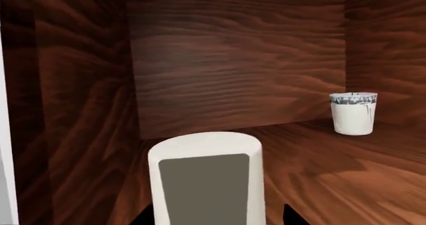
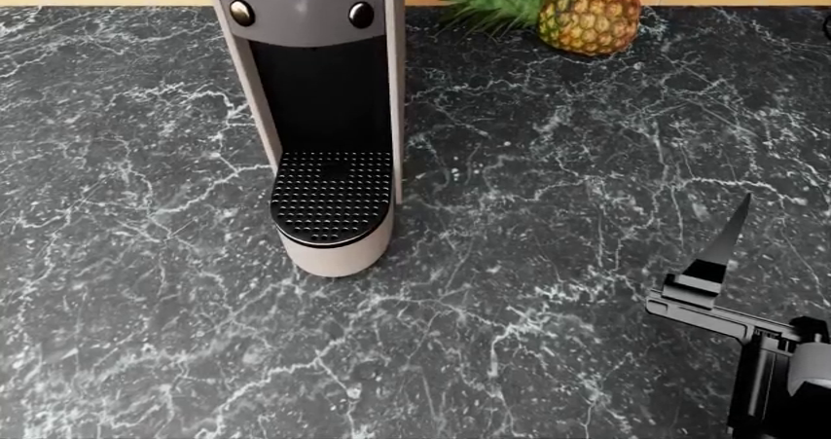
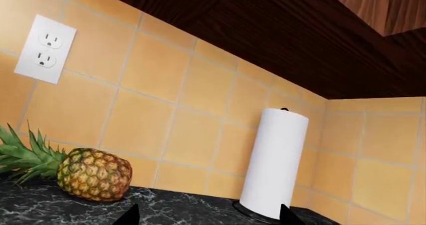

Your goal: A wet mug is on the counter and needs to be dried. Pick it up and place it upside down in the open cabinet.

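The left gripper (image 1: 216, 219) brackets the mug (image 1: 205, 177) inside the open wooden cabinet (image 1: 233, 60), but too little of its tips shows to tell whether it clamps or has let go. The right gripper (image 3: 207, 220) is spread and empty over the counter (image 2: 546, 166). The mug is likely stiff, light, wet-slick and breakable, so grip it across its straight wall

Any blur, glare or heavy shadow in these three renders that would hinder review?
Left wrist view: dim cabinet interior, wood grain smeared near the edges; the mug close up but sharp, a small white cup behind it. Head view: evenly lit, crisp veining on the counter, no glare, little shadow by the coffee machine. Right wrist view: bright tiles, dark cabinet underside, the pineapple sharp.
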`<state>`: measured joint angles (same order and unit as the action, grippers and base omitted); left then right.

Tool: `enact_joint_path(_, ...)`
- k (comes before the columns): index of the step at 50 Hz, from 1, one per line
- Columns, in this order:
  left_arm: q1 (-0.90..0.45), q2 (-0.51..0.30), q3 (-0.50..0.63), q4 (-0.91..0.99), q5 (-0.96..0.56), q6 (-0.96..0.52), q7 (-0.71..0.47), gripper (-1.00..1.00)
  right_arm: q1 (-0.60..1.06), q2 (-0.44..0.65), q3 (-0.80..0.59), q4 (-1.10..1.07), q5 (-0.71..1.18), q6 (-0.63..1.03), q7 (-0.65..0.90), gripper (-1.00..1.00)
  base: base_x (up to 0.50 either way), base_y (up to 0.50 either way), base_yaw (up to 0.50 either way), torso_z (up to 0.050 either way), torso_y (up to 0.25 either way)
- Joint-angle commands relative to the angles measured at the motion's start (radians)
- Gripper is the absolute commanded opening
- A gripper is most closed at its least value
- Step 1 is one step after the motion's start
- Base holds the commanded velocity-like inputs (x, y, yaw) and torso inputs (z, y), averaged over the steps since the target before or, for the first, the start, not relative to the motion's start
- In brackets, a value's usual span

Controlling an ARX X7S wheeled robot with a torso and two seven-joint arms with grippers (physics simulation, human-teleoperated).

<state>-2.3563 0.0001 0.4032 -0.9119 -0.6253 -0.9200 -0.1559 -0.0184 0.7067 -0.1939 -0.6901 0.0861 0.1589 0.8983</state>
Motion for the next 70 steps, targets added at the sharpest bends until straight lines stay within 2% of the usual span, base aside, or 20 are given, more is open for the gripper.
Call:
enact_joint_path(1,0.000,0.000,0.055,-0.075,0.063,-0.026,-0.064,1.00,-0.004,-0.001,0.005,0.000,0.000,-0.004,-0.001,1.00,0.00,0.00,0.00,0.000,-0.009)
enact_joint_path(20,0.000,0.000,0.028,-0.036,0.133,0.018,-0.089,1.00,-0.008,-0.003,0.009,-0.001,-0.001,-0.005,-0.003,1.00,0.00,0.00,0.00,0.000,-0.006)
enact_joint_path(43,0.000,0.000,-0.019,0.047,0.177,0.051,-0.066,1.00,-0.010,-0.007,0.008,0.003,-0.005,-0.011,-0.005,1.00,0.00,0.00,0.00,0.000,-0.002)
enact_joint_path(61,0.000,0.000,-0.042,0.088,0.216,0.033,-0.054,1.00,-0.007,-0.009,0.006,-0.004,-0.007,-0.002,-0.009,1.00,0.00,0.00,0.00,-0.001,0.242)
enact_joint_path(70,0.000,0.000,-0.087,0.140,0.183,-0.038,-0.033,1.00,-0.005,-0.011,0.002,-0.007,-0.012,0.002,-0.010,1.00,0.00,0.00,0.00,-0.001,0.250)
